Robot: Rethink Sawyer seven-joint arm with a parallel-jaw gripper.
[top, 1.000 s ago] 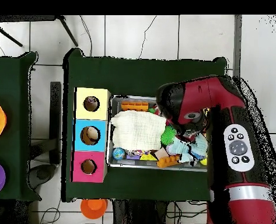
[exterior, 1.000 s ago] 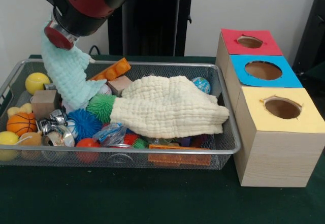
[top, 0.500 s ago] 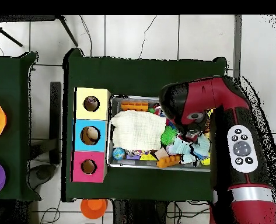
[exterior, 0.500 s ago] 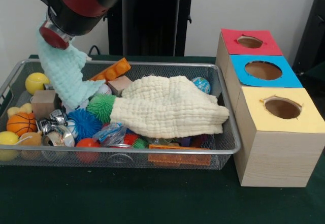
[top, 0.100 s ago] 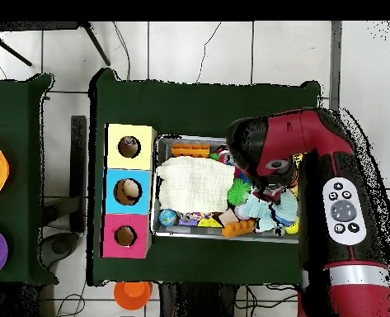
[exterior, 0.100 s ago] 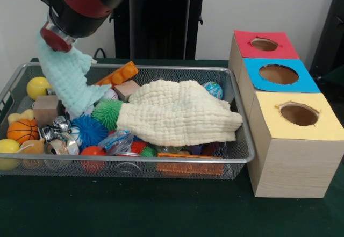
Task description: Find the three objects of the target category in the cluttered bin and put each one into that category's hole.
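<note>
Mint cloth (exterior, 0.100 s ago: 70, 81) slightly leftward

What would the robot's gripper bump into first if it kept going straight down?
Probably the mint cloth draped below the gripper, then the wooden block in the wire bin, though depth is unclear.

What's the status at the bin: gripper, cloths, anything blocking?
Gripper hidden behind the arm's end, light blue cloth hanging from it, lower end still in the wire bin. Cream cloth covers the toys mid-bin. Three box holes clear.
</note>
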